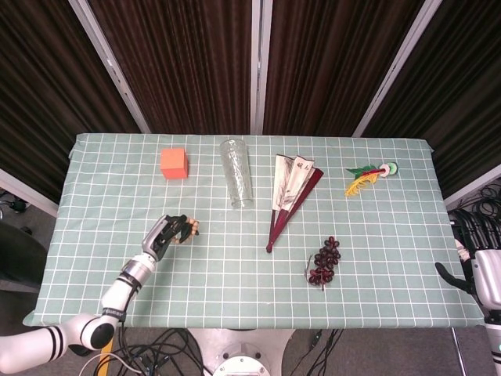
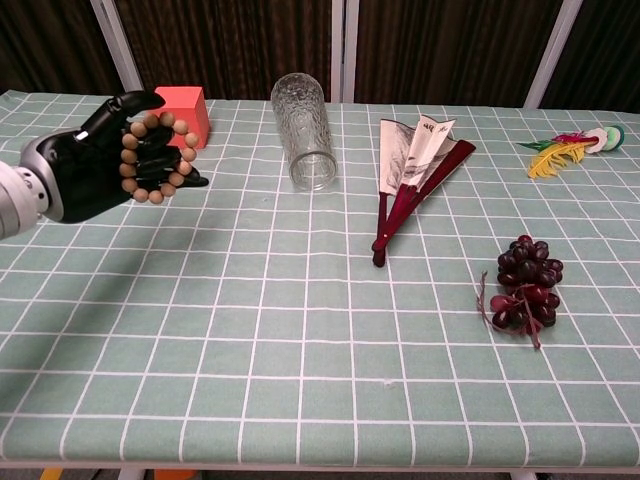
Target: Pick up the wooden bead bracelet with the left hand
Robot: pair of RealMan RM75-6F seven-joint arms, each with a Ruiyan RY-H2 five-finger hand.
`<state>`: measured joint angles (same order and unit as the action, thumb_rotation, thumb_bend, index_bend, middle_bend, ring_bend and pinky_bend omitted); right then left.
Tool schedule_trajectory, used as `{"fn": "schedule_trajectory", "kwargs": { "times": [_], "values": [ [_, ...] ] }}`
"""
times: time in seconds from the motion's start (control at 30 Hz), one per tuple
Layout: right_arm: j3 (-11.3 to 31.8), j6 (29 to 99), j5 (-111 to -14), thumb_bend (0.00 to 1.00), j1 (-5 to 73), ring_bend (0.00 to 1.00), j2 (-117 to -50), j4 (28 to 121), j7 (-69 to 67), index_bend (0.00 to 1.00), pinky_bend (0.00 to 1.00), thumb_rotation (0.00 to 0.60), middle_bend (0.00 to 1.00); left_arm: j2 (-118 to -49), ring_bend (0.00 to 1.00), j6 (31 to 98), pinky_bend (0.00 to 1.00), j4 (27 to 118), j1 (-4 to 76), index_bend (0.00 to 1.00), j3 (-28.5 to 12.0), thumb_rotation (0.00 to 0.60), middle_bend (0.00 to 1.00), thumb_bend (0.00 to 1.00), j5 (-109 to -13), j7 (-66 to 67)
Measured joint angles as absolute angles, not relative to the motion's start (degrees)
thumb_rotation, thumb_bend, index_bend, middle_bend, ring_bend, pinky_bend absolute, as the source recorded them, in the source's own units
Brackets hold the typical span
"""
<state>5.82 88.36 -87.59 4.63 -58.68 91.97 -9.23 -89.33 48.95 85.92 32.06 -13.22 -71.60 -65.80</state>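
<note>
Left hand [image 1: 167, 233] holds bracelet [image 1: 188, 229] above table [image 1: 235, 266].

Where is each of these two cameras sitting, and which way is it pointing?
Head view: high up, looking steeply down on the whole table; shows the left hand and, at the right edge, the right hand.
Chest view: low at the table's near edge, looking across it towards the curtains; shows only the left hand.
Both show the wooden bead bracelet in the left hand.

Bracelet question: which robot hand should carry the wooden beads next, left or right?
Left. The left hand already holds the wooden bead bracelet in its fingers, above the table. The right hand sits off the table's far right edge, holding nothing.
</note>
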Motion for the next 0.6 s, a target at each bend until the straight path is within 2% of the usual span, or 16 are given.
{"fn": "schedule_trajectory", "kwargs": {
  "times": [0.33,0.6],
  "values": [
    [5.85,88.48,-87.66,0.10,4.60,0.00,-58.60,92.28,-8.82,0.00,0.00,0.600,0.08,-89.58,0.52,48.43,0.21,85.91,31.36,0.82,-14.07,0.352,0.86,0.45,-70.91,-65.24],
    [5.84,88.49,-87.71,0.10,4.59,0.00,-58.51,92.54,-8.55,0.00,0.00,0.600,0.08,-90.17,0.52,49.40,0.21,85.81,30.68,0.83,-14.51,0.348,0.87,0.46,-70.90,-63.83]
  ]
}}
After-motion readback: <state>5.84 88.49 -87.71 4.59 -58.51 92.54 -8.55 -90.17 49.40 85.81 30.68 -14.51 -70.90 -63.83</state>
